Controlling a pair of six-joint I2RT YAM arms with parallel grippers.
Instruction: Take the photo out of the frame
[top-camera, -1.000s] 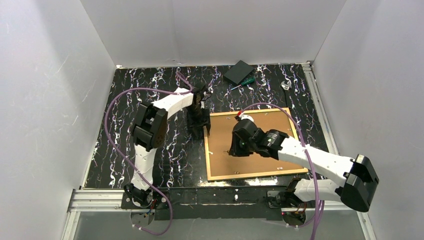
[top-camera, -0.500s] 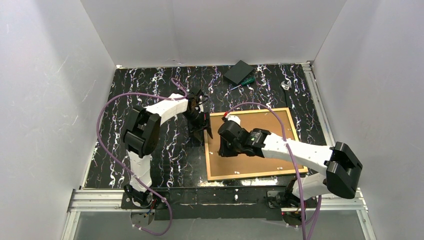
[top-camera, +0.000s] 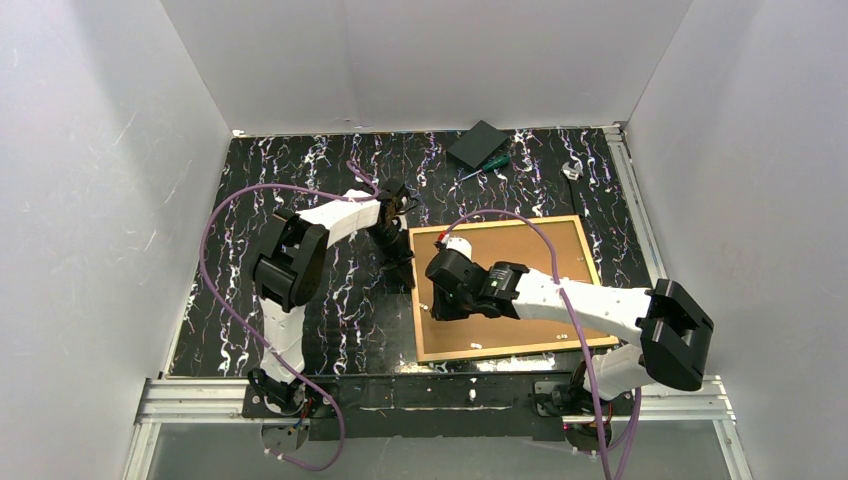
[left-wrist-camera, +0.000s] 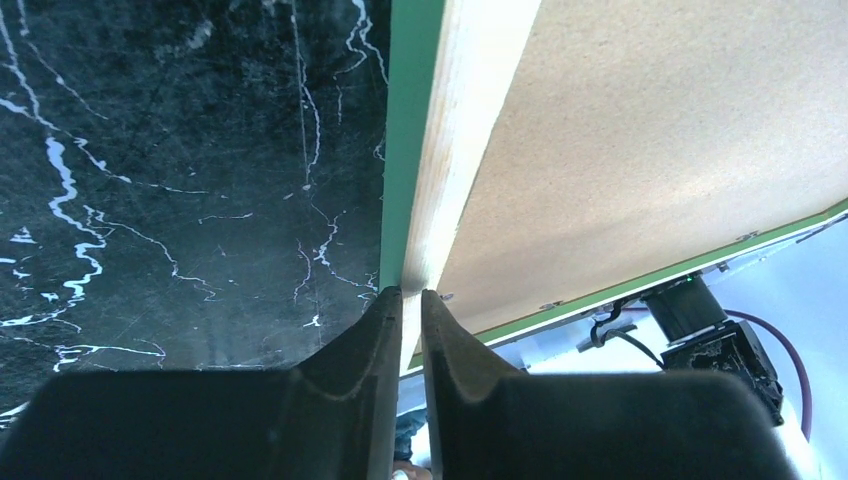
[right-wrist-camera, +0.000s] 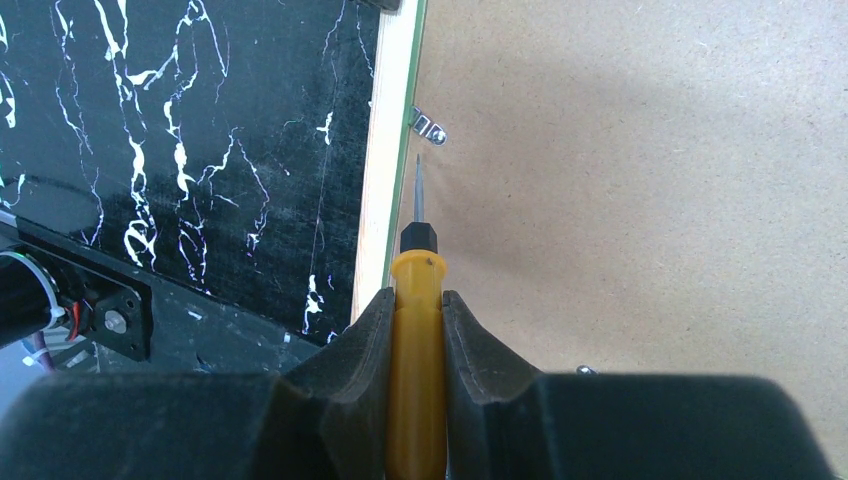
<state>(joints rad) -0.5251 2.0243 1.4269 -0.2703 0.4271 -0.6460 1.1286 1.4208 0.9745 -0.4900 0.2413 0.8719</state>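
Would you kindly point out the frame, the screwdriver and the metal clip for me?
frame (left-wrist-camera: 450, 170): left wrist view, on its pale wooden back edge.
screwdriver (right-wrist-camera: 417, 320): right wrist view, on its yellow handle.
clip (right-wrist-camera: 428, 126): right wrist view, on the small metal tab by the frame's rail.

Yellow screwdriver (right-wrist-camera: 416, 285), black box (top-camera: 477, 143)

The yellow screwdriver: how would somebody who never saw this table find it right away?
Find the big brown board lying on the black marbled table. Over its left edge the right claw grips the yellow screwdriver, thin tip aimed toward a small silver clip. The other screwdriver is green-handled and lies loose by the black box far back.
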